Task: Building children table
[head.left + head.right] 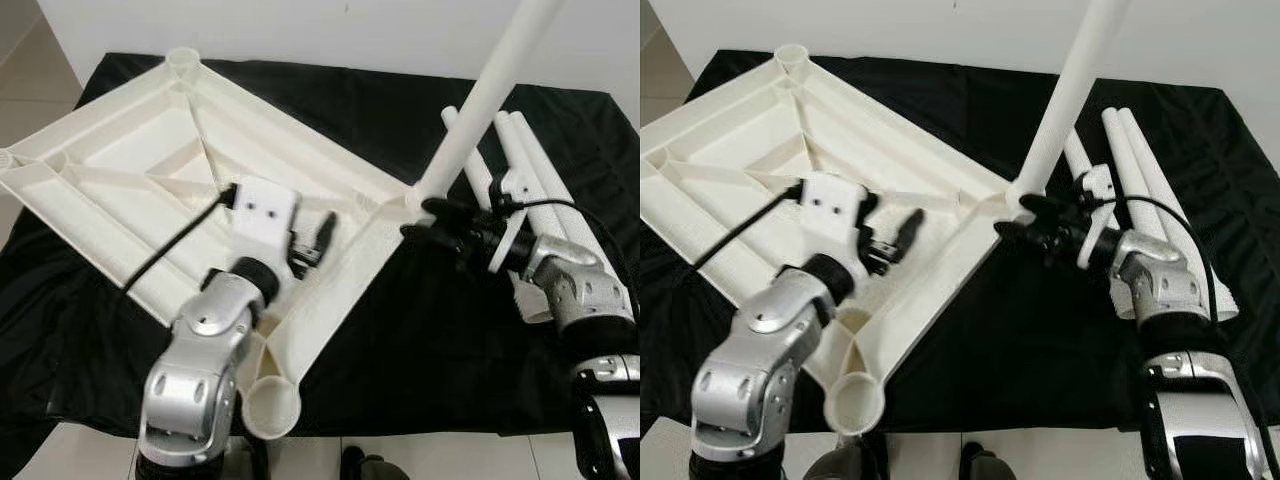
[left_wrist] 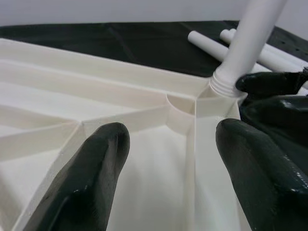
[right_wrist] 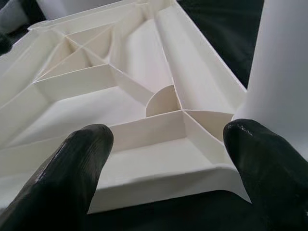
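Upturned tabletop (image 1: 120,170) lying on counter (image 1: 420,340); one leg (image 1: 490,95) standing in right corner socket, three sockets bare, spare legs (image 1: 530,160) beside. Left claw (image 1: 315,240) apart over tabletop; right claw (image 1: 425,220) apart at leg's base.

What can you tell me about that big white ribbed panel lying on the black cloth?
The white tabletop lies upside down on the black cloth, so its hollow underside faces up. It looks like moulded plastic, with raised ribs that cross between the corners and a round socket at each corner. One white leg stands in the socket nearest the loose legs, leaning slightly. The left gripper is over the ribs with fingers apart; the right gripper is at the base of the leg.
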Tool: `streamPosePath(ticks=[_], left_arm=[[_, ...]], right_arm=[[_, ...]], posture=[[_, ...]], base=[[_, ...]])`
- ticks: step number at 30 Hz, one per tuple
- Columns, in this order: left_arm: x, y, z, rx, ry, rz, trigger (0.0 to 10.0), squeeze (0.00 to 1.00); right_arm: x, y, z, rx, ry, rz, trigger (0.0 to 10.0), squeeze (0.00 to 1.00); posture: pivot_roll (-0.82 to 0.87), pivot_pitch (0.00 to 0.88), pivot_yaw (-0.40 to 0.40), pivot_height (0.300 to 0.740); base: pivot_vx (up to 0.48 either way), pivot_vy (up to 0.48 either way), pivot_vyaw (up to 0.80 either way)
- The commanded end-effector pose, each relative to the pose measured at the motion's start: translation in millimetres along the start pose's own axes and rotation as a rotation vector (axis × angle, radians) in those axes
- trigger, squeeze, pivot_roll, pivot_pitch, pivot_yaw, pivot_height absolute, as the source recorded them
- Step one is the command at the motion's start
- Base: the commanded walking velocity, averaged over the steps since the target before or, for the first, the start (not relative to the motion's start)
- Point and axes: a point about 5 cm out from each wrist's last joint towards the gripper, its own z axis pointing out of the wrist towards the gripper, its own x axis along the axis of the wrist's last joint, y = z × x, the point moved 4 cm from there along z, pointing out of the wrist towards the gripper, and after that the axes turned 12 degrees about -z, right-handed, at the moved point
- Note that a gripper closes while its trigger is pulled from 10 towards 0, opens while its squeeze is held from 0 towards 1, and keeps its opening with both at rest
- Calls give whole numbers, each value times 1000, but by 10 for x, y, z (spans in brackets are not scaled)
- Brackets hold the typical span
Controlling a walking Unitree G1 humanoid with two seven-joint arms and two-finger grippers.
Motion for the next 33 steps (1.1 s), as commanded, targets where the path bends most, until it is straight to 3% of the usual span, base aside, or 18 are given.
streamPosePath(ticks=[1,9,15,17,20,23,25,29,33], left_arm=[[-17,64,-29,-30,-14,-6,10000,0],[-126,207,-47,-124,-90,10,10000,0],[-229,265,-53,-178,-136,30,10000,0],[-310,288,-55,-218,-171,42,10000,0],[-342,291,-56,-235,-185,46,10000,0],[-423,295,-23,-280,-218,71,10000,0],[-472,302,2,-303,-237,76,10000,0],[-531,302,24,-318,-254,86,10000,0],[-668,326,73,-353,-296,108,10000,0]], right_arm=[[-87,55,35,-66,-22,3,10000,0],[86,209,189,-227,112,16,10000,0],[198,178,206,-258,229,71,10000,0],[272,48,183,-219,306,117,10000,0],[299,-35,171,-188,331,131,10000,0],[320,-372,35,-96,381,171,10000,0],[300,-496,-53,-93,388,187,10000,0],[260,-549,-126,-137,383,195,10000,0],[252,-610,-303,-226,376,223,10000,0]], posture=[[-16,275,-33,740],[-13,267,-24,740],[-14,261,-12,740],[-17,255,-9,740],[-21,251,-4,740],[-32,239,-1,740],[-41,230,3,740],[-48,222,7,740],[-63,202,16,740]], base=[[0,0,0],[0,0,0],[0,0,0],[0,0,0],[0,0,0],[0,0,0],[0,0,0],[0,0,0],[0,0,0]])
